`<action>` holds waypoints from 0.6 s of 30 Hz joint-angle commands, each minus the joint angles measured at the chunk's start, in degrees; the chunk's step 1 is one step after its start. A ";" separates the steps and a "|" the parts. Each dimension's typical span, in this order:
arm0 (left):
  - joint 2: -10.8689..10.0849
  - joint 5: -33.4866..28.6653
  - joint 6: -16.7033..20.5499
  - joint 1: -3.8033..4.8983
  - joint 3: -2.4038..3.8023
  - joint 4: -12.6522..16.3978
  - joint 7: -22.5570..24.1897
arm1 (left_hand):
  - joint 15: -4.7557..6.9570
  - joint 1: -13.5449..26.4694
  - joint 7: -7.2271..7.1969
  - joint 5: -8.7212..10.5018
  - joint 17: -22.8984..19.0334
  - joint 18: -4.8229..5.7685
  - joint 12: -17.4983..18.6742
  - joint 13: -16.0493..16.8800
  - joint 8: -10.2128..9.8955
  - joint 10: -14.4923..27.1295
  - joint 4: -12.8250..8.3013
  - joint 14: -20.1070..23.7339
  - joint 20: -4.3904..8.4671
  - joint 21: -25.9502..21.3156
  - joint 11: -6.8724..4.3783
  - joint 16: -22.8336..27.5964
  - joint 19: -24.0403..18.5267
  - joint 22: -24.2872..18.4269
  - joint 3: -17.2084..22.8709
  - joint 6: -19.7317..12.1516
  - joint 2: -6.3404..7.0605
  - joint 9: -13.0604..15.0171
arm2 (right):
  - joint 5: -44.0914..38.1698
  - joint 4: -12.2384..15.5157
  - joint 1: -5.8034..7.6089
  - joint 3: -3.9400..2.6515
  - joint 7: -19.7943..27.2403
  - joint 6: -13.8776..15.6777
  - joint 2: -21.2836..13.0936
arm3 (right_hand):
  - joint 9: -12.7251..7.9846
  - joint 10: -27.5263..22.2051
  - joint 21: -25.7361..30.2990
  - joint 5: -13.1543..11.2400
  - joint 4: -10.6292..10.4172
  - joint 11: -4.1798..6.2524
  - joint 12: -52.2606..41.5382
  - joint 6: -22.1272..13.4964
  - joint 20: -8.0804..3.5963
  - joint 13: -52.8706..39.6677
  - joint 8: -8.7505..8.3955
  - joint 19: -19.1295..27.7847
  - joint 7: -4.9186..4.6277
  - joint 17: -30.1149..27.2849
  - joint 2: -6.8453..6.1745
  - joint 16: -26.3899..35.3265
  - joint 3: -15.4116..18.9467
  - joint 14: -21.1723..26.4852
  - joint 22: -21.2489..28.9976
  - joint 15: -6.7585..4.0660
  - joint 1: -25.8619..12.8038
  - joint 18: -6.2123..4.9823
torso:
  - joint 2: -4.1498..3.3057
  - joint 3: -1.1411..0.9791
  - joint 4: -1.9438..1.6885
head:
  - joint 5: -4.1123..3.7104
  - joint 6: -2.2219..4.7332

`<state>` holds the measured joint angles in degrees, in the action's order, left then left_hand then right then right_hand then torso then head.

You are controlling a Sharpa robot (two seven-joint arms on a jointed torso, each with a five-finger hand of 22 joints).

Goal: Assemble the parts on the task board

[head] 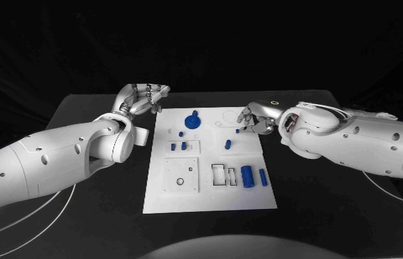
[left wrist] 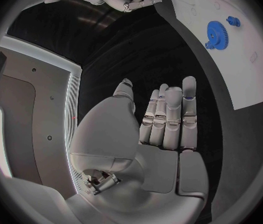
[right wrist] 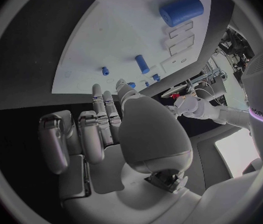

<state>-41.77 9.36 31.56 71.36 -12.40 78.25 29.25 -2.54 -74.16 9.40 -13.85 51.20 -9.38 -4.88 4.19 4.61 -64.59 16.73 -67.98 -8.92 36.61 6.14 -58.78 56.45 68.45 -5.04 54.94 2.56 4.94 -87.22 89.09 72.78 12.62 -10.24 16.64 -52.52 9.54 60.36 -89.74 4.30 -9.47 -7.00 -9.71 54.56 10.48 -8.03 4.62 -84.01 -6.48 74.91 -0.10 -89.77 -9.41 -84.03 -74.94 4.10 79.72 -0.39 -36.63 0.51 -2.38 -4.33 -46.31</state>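
On the black table [head: 101, 105] the task board [head: 210, 198] lay lengthwise between the two arms, and every part was placed from it. Left hand [head: 141, 99] hovered just off the board's far left corner, over bare table, fingers apart and holding nothing; the left wrist view showed them extended side by side with an empty palm. Right hand [head: 256, 117] hung over the board's far right edge, fingers loosely apart, nothing pinched between them as far as could be told.

Blue gear [head: 192, 121] stood near the board's far end, a small blue peg [head: 195, 112] just beyond it. Two short pegs [head: 178, 146] stood at the board's left-middle. Another small blue piece [head: 227, 144] stood right of centre, nearest the right hand. Large blue cylinder [head: 247, 176] and thin blue rod [head: 262, 177] lay loose side by side at the near right, beside empty rectangular slots [head: 224, 174].

Judged: the left hand waited part-open off the far left corner while the right hand moved to pick the small blue peg at its fingertips. Loose cylinder and rod beside open slots suggested assembly was unfinished. The right hand seemed better placed for the next pick.
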 commanded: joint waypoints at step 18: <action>-0.17 -0.71 0.46 -0.01 0.04 0.11 0.11 | 0.10 -0.57 0.04 -0.41 0.27 -0.31 -0.52 -0.04 0.04 0.48 -0.02 -0.97 0.07 0.19 0.03 -0.62 0.79 0.04 -0.29 -0.33 -0.99 0.04 | -5.46 -2.31 -0.62 -0.01 -4.34 -6.13 3.08 | -1.21 1.05 -0.26 -0.14 0.25 0.19 1.96 -0.11 -0.58 2.65 -0.68 -5.99 0.49 15.09 -0.40 -0.23 -0.48 -5.97 -15.06 -0.57 0.87 0.39 | 0.03 0.05 -0.03 | 0.33 -0.13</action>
<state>-41.95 8.94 31.83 71.34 -12.41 78.23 29.09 -2.35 -74.70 9.40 -14.08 51.43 -9.36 -5.11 4.19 4.61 -64.59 16.73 -68.58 -8.92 36.61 6.13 -59.07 56.86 68.44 -5.04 54.94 2.03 4.95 -91.12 87.01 72.26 12.61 -13.01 12.79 -49.67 8.39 60.98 -89.74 4.30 -9.23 -6.82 -7.96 54.09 10.47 -5.42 3.85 -84.00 -5.90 74.91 -0.56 -89.77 -9.65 -83.91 -74.93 3.97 80.19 -0.39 -36.57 0.55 -2.41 -4.06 -46.48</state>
